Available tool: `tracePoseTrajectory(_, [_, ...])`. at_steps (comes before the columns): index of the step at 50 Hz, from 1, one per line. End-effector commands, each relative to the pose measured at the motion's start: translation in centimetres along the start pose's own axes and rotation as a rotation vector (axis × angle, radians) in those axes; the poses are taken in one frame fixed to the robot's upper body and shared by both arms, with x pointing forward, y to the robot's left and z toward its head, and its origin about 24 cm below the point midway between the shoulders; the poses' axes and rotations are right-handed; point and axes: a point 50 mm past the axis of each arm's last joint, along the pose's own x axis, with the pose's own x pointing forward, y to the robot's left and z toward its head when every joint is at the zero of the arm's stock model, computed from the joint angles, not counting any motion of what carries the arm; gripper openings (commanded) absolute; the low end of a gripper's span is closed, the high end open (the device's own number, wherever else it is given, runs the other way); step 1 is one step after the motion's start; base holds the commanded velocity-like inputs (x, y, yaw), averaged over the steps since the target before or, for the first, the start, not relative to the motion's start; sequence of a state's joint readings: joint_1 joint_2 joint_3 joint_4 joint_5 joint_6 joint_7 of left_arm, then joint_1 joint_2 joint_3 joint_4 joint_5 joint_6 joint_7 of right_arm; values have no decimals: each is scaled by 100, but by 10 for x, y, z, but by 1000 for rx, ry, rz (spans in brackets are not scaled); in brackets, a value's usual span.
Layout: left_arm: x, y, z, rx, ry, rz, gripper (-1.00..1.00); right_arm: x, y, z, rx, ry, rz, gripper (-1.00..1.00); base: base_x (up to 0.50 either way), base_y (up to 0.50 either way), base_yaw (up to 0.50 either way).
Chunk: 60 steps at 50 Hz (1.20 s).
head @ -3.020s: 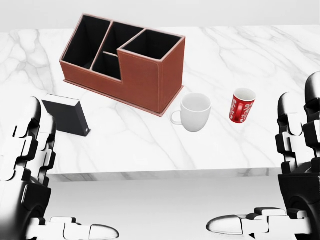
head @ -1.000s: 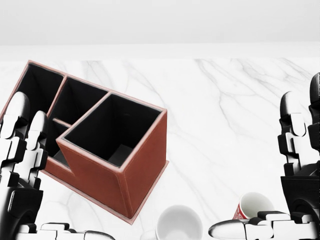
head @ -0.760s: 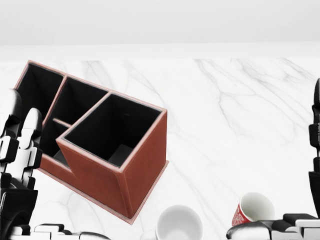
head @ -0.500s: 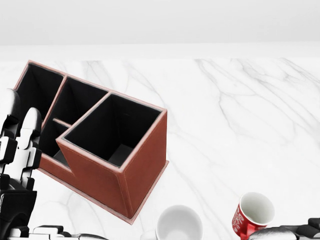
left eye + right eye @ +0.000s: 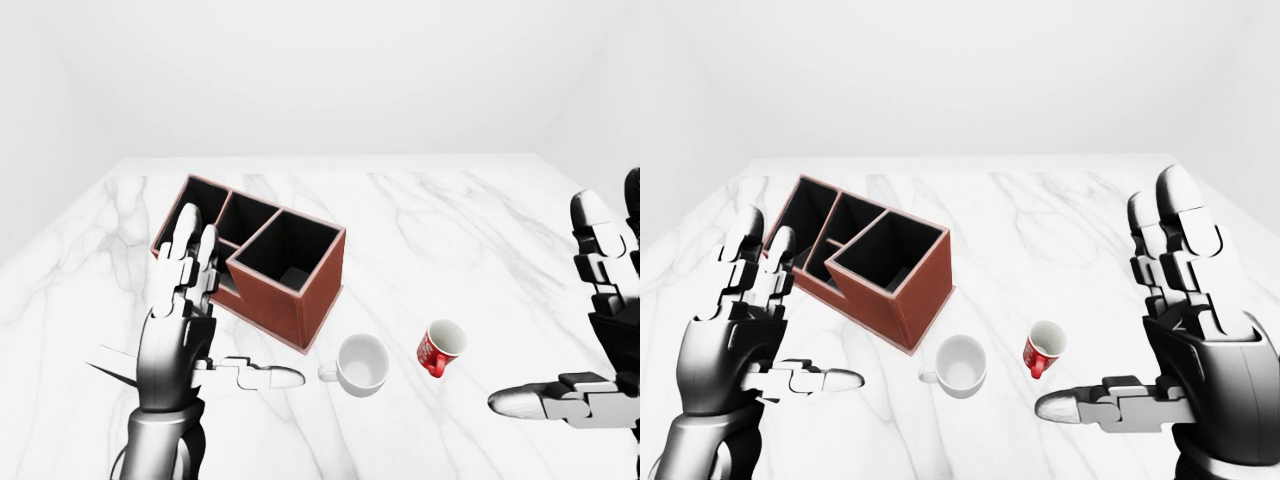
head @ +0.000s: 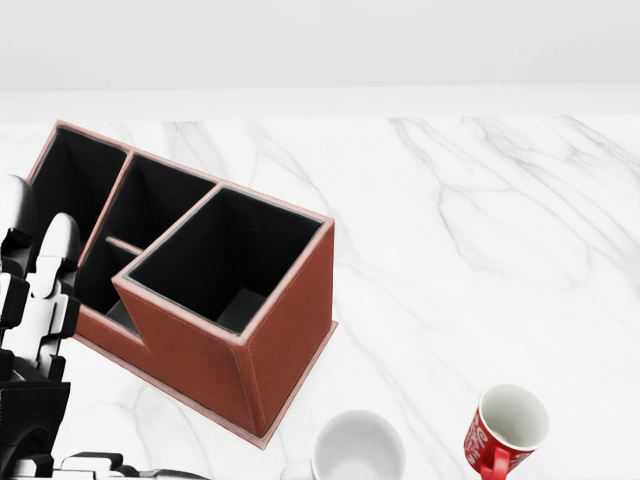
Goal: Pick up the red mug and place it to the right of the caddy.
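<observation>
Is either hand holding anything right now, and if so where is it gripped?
Nothing is held. Left hand and right hand are open; the red mug stands untouched.

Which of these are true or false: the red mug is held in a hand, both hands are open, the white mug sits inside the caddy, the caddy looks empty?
1. The red mug is held in a hand. False: it stands on the table, untouched.
2. Both the left hand and right hand are open. True.
3. The white mug sits inside the caddy. False: it stands on the table beside it.
4. The caddy's visible compartments look empty. True.
</observation>
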<state>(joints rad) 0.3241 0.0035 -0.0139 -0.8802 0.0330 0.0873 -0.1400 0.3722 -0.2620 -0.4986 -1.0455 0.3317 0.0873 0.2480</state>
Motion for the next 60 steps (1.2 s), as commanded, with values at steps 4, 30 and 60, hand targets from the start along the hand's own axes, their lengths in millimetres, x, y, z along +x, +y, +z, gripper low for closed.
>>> tracePoseTrajectory(4, [-1, 0, 1, 0, -2, -1, 100, -8, -7, -3, -314, 108, 137, 100, 0, 0, 0])
tracePoseTrajectory(30, [-1, 5, 8, 9, -34, 13, 100, -22, -18, -25, -395, 318, 5, 100, 0, 0, 0])
tracePoseTrajectory(60, [-2, 8, 8, 13, -30, 22, 100, -44, -28, -62, -402, 579, -16, 100, 0, 0, 0])
